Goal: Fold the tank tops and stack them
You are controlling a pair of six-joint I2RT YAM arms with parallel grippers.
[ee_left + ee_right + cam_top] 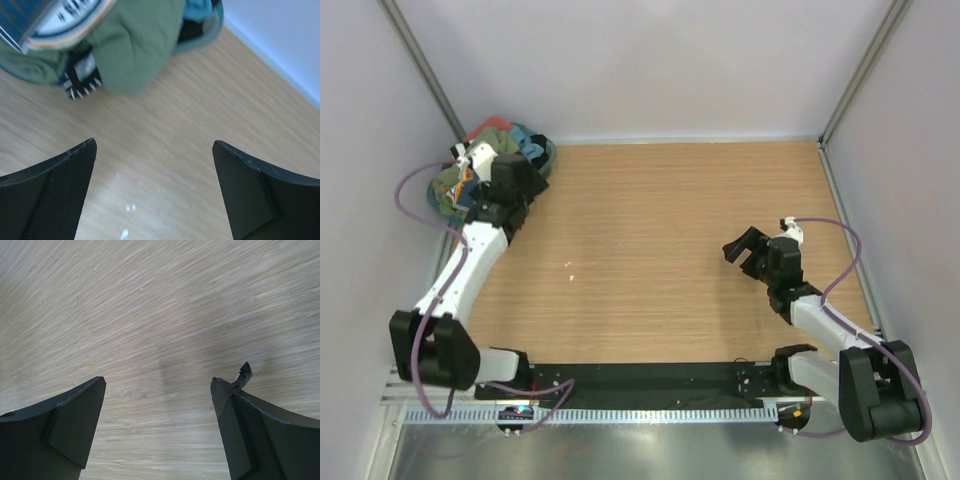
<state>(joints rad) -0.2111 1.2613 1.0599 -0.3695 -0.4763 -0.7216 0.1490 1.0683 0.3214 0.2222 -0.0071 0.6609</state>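
Gaping wide, the left gripper (154,145) hangs over bare wood of the bench (660,250), and nothing sits between its fingers (60,190). A few pale specks (127,207) lie on the wood just under the gap.

Ahead of this gripper and a little to its left is the olive top (135,45), bunched into a rounded fold, not touching either finger. A separate printed garment (65,20) shows farther ahead and to the left, partly cut by the edge of the wrist view. A small piece of the striped top (82,82) peeps out from under the near edge of the olive fold, black and white with a fringed hem; the rest of it is hidden. Beyond the olive top, ahead and to the right, a light blue garment (200,10) touches it. All of these form one heap (450,190) in the bench's corner, with a salmon-red garment (480,130) on the side farthest from the gripper, against the wall.

Well apart, across the bench, the right gripper (159,381) is also spread wide and empty above bare wood. A ragged scrap (244,372) sticks up from one fingertip.
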